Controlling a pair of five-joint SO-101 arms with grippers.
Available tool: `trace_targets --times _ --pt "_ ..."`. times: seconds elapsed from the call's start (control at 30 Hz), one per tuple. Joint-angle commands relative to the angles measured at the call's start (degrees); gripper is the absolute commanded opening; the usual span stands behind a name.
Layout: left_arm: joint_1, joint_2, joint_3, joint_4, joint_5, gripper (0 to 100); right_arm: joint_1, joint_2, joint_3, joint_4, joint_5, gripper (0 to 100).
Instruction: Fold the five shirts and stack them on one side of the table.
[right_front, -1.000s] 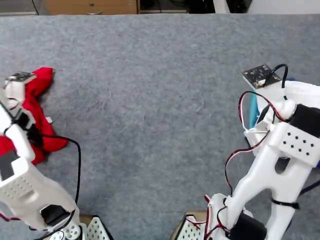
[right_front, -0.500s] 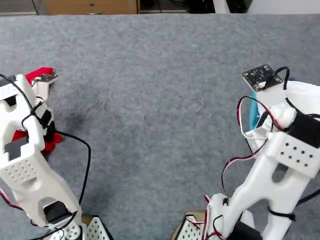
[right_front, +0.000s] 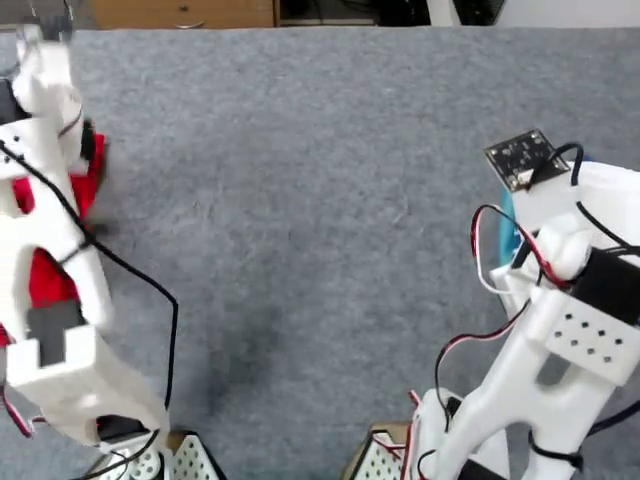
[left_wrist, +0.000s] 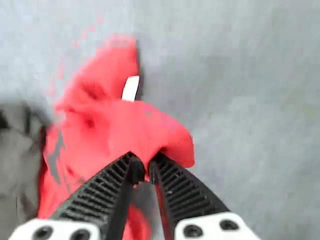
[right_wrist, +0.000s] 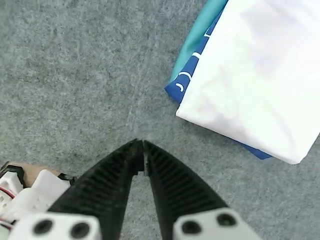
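Left gripper (left_wrist: 141, 167) pinches the shirt (left_wrist: 100, 125); draw it slowly rightward, keeping the fold clamped. Right gripper (right_wrist: 140, 146) is closed, empty.

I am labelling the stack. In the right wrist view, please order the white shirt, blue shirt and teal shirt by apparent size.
1. white shirt, clearly the largest.
2. blue shirt and teal shirt: both show as narrow edges beside the white one and look alike, so I do not rank them.
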Motion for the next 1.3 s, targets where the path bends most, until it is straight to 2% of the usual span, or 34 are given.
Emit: trace_targets --times 0.0,0.3,0.4,0.5,0.67,0.87,1.07,1.27 --pt "9.58 -6.29 -10.9 0.26 8.88 2 -0.22 -2.42 1.45 1.14 -0.53 0.2" --pt "37.01 -9.89 -22.24 0.35 22.15 2 -0.22 -12.18 12.44 1.14 -0.26 0.2" --pt "40.79 -11.56 -21.45 1.14 22.86 2 -0.22 -15.08 14.9 1.05 -0.09 0.2" --pt "40.88 -13.23 -16.26 1.32 22.51 2 -0.57 -16.57 16.4 1.05 -0.09 0.2" --pt "26.55 -19.21 -0.97 1.32 21.63 2 -0.66 -16.66 16.57 0.88 1.58 0.2" --pt "8.09 -24.84 25.05 1.14 8.88 2 -2.59 -16.57 16.66 0.79 2.64 0.2" --pt "-10.9 -29.41 42.2 -3.52 -2.73 2 -8.22 -16.57 16.66 0.79 2.2 0.2" --pt "-20.22 -34.95 51.25 -4.22 -10.46 2 -17.54 -16.48 16.66 0.7 -1.41 0.2"
